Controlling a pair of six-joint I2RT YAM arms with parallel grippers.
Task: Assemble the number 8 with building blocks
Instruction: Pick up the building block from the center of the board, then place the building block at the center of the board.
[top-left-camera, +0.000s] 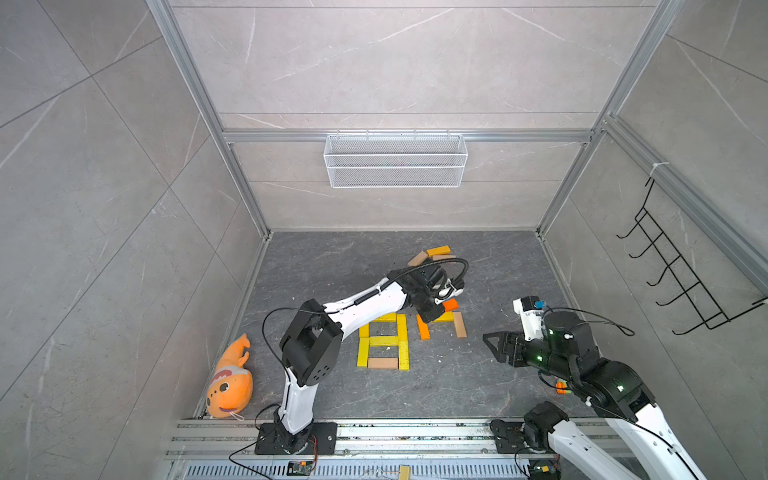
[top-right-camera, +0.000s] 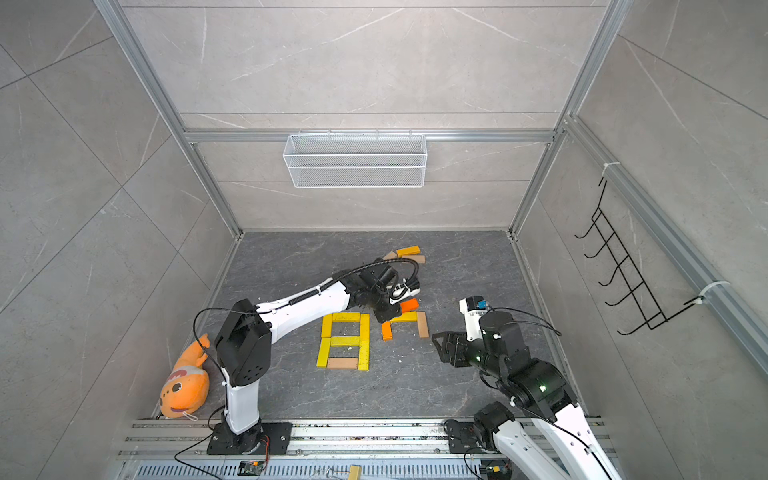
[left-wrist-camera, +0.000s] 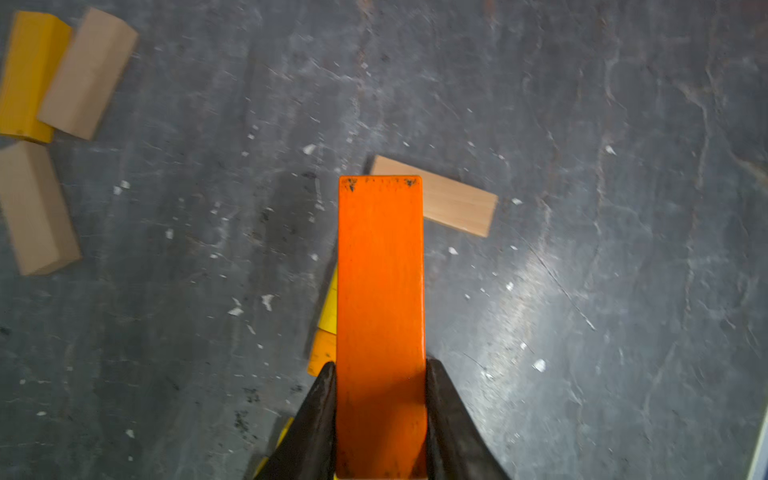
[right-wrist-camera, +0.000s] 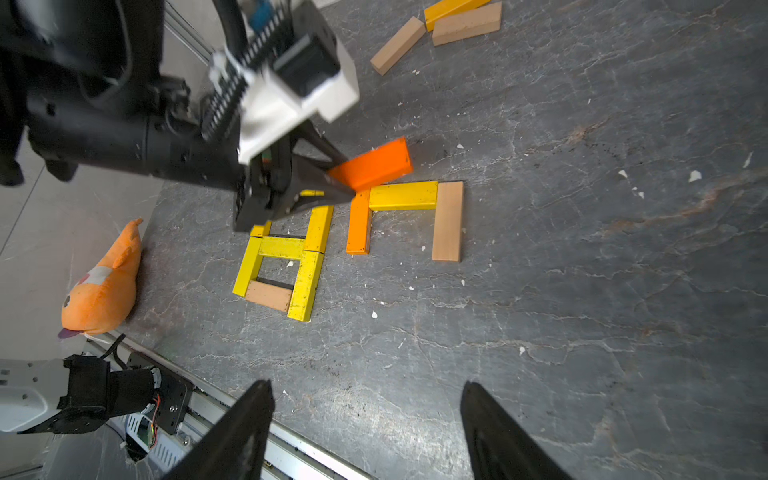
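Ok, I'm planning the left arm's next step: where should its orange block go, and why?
Probably lay it flat between the near ends of the orange upright and tan upright. The left hand grips the orange block above the yellow top bar, and that figure has only a top and two sides, no middle bar.

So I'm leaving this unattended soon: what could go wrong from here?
The left gripper pinches the orange block at one end only, so it could pivot or land crooked. It hangs over the yellow bar and the flat orange bar; lowering might knock them out of line.
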